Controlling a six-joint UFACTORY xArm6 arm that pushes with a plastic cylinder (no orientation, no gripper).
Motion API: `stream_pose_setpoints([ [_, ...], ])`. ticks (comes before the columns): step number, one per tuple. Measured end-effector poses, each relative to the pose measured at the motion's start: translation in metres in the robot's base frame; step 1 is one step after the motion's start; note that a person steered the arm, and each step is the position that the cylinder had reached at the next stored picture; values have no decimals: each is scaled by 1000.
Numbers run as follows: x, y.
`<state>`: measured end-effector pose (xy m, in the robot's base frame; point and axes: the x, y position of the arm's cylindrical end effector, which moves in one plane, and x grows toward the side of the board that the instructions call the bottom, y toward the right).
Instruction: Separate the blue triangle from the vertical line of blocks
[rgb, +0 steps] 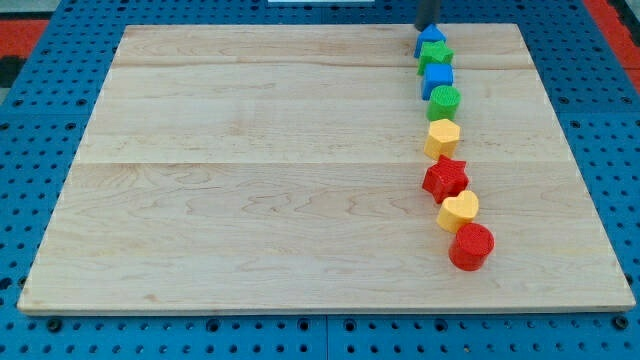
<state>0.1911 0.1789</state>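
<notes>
Red cylinder (471, 246) ends block line (no writing), my tip (427, 28) seemingly touching blue triangle (431, 40).

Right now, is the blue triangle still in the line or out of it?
In the line. The blue triangle sits at the top end, touching the green block below it. My tip is right at its top edge.

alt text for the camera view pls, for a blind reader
Eight blocks form a vertical line on the right of a wooden board, blue triangle at its top. My tip sits at the triangle's upper edge. Below: green, blue, green, yellow, red star, yellow, red.
</notes>
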Motion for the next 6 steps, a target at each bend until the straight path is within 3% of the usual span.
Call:
stream_pose_setpoints([
  [1,0,78],
  [2,14,78],
  [6,29,-67],
])
